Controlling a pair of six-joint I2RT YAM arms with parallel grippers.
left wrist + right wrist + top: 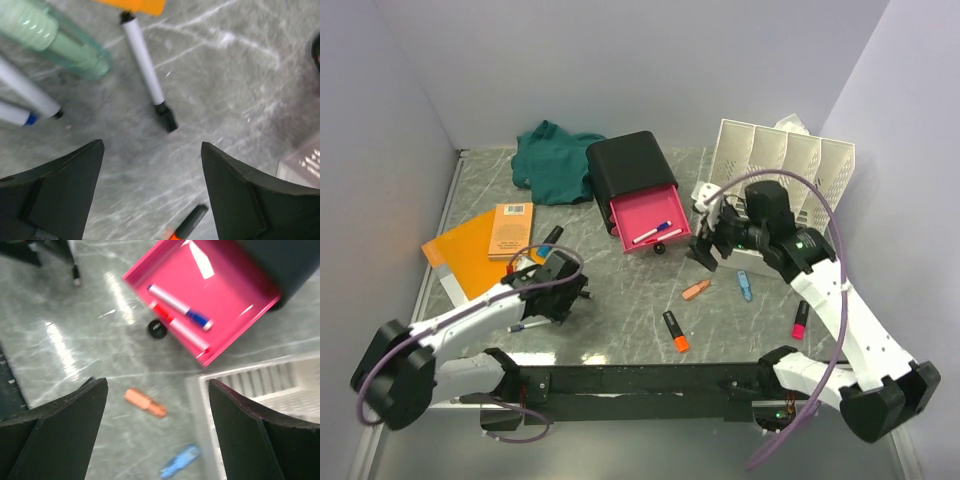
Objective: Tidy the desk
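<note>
Desk spans the whole view beneath both arms. Left gripper gapes wide, nothing btwn its fingers, near a white marker. Right gripper is wide too and empty, prob. hanging above the stone near the pink drawer.

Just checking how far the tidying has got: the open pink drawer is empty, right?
Not empty: the open pink drawer holds two pens, a blue-capped pen and a red-tipped pen. The right wrist view shows it.
</note>
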